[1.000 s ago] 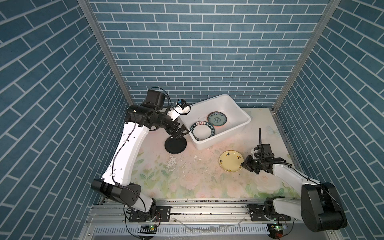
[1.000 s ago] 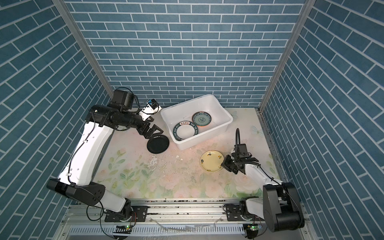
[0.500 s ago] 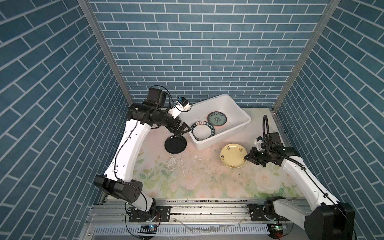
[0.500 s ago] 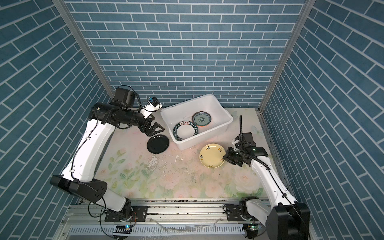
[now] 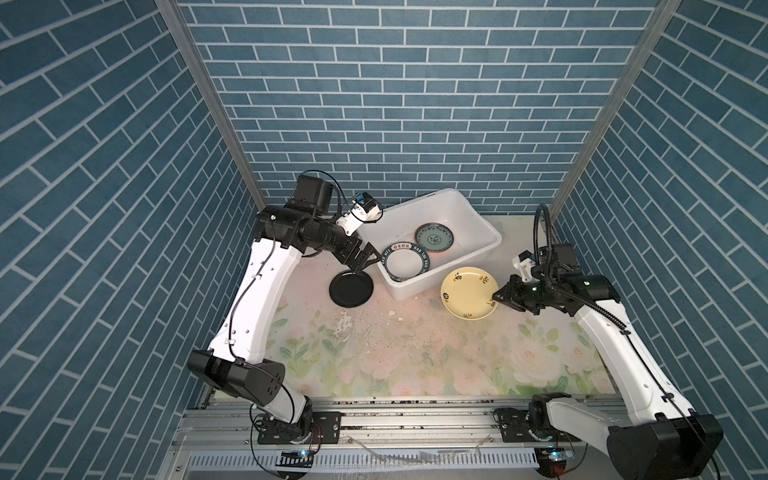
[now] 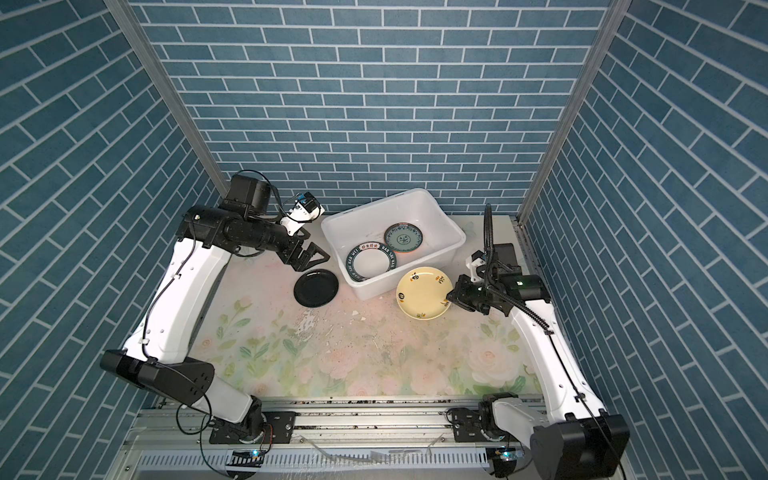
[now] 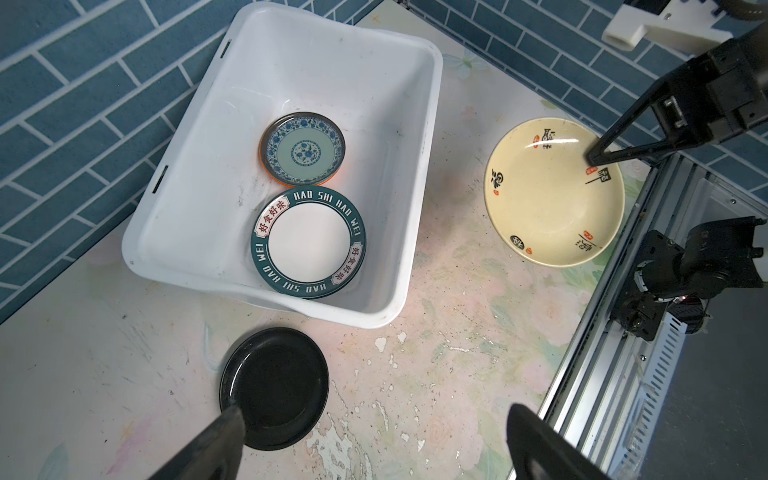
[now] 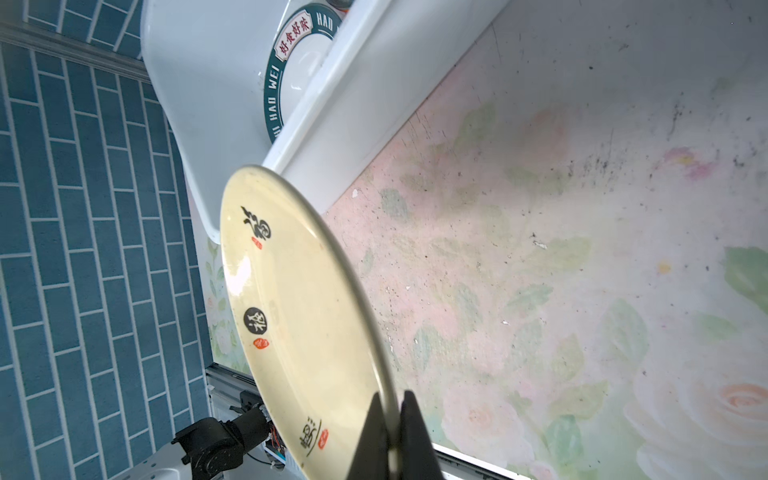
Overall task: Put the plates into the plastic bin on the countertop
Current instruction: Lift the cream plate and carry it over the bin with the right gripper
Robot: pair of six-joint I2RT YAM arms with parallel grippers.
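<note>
The right end effector (image 5: 496, 297) pinches the cream-yellow plate (image 5: 467, 293) by its rim, apparently lifted, just beside the plastic bin (image 5: 475, 213); next it must clear the wall. The left end effector (image 5: 365, 262) stands wide near the black plate (image 5: 351, 289).

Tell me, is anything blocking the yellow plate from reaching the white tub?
Nothing visible but the near wall of the plastic bin, right beside the cream-yellow plate held by the right gripper; the plate must go over it.
</note>
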